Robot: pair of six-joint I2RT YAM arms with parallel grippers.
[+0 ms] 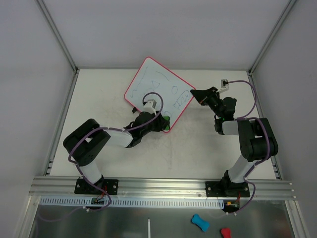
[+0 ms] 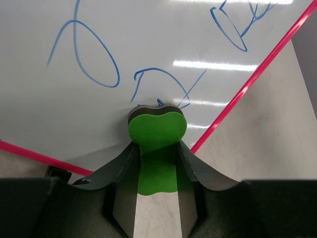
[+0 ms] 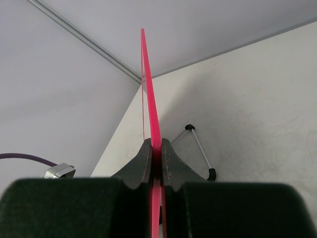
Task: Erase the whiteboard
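Pink-red framing ran round the whiteboard (image 1: 153, 79), which sat turned like a diamond toward the far middle of the bench (image 1: 198, 148), its white face covered in blue scribbles (image 2: 94, 54). The right claw (image 1: 198, 94) was clenched on the board's right-hand rim. In the right wrist view the board (image 3: 148, 74) showed edge-on, a thin red line pinched between the two fingers of that claw (image 3: 154, 146), with a thin wire stand (image 3: 198, 146) tipped in black off to one side. The left claw (image 1: 159, 121) was grasping a green eraser (image 2: 157, 126) between its fingers, the dark felt end seemingly pressed to the board (image 2: 148, 29) near its nearest corner, just at the foot of a blue loop. Whether the board lay flat or leaned on its stand could not be told from these views. It looked thin, stiff and light, with a slick, glossy face, so it would probably skate or pivot on the bench under a wiping stroke unless pinned. The frame was the sensible place to take hold of it: a firm rim, clear of the writing, narrow enough for the fingers to close on. A one-sided hold near a corner could let the far side swing, so strokes pushed toward the clamped rim would likely sit steadier than strokes across it. Most of the writing remained to be wiped.
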